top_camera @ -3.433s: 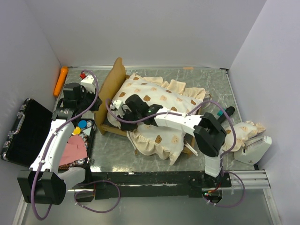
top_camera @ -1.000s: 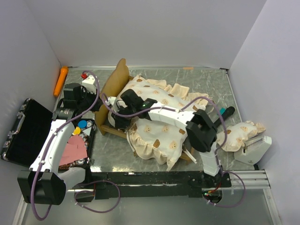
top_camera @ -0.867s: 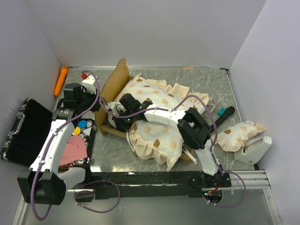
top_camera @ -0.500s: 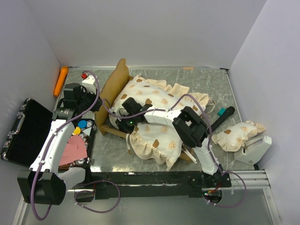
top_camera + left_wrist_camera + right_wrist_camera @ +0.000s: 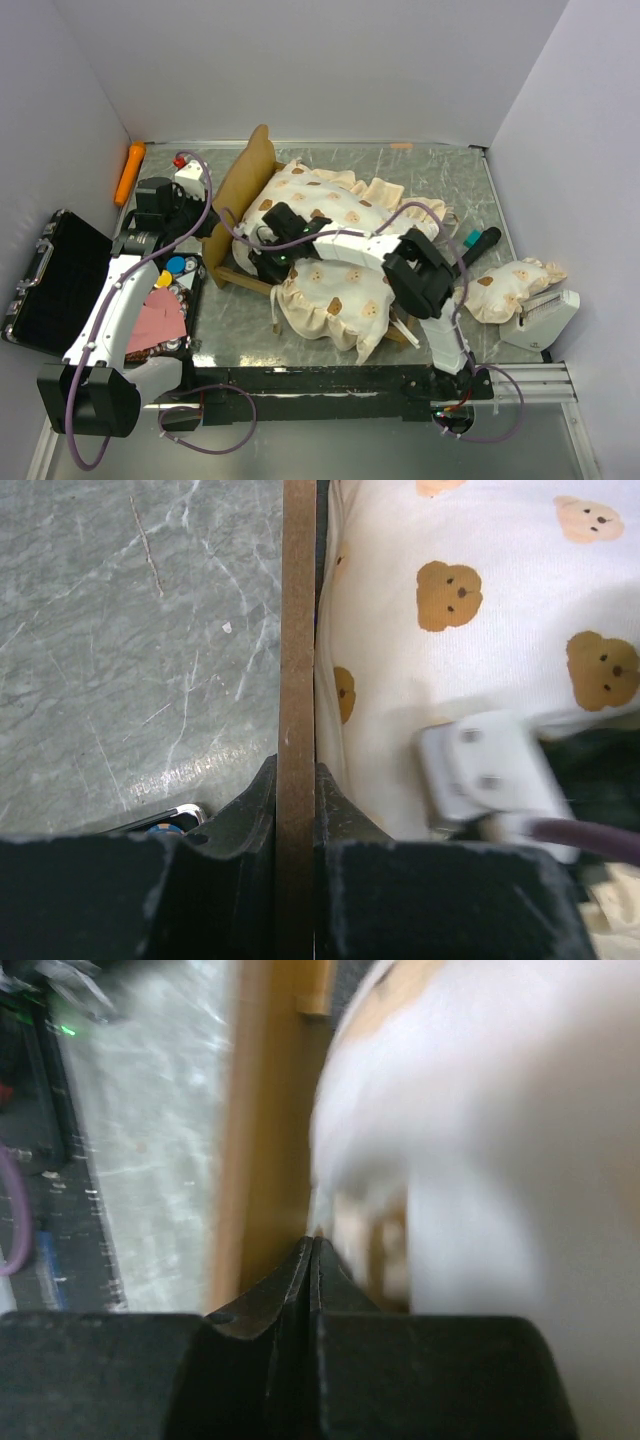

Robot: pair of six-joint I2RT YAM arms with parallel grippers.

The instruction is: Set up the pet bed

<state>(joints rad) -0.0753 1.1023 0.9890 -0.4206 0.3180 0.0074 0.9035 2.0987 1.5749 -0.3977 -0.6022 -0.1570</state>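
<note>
Your left gripper (image 5: 297, 780) was clamped on the thin, smooth brown wooden headboard (image 5: 297, 620). One jaw sat on either side of its edge, steadying the bed. Your right gripper (image 5: 312, 1248) had its jaws pressed together. Its tips pointed down to where the soft cream bear-print mattress (image 5: 470, 1160) met the light-wood side rail (image 5: 265, 1100). That wrist view showed no cloth caught between them.

The small light-wood pet bed (image 5: 238, 185) stood toward the left of the grey marbled table (image 5: 440, 165), with its tall wavy headboard facing the left edge. The mattress lay askew on it, plump and rumpled, and its ruffle spilled over the near rail toward the table's near edge. The matching ruffled pillow (image 5: 505, 285) lay near the right edge, well apart from the bed.

You seemed to be seating the mattress at the head end. The next move would likely call for squaring the loose foot end inside the frame, then fetching the pillow. Such floppy cloth would probably drag rather than slide.
</note>
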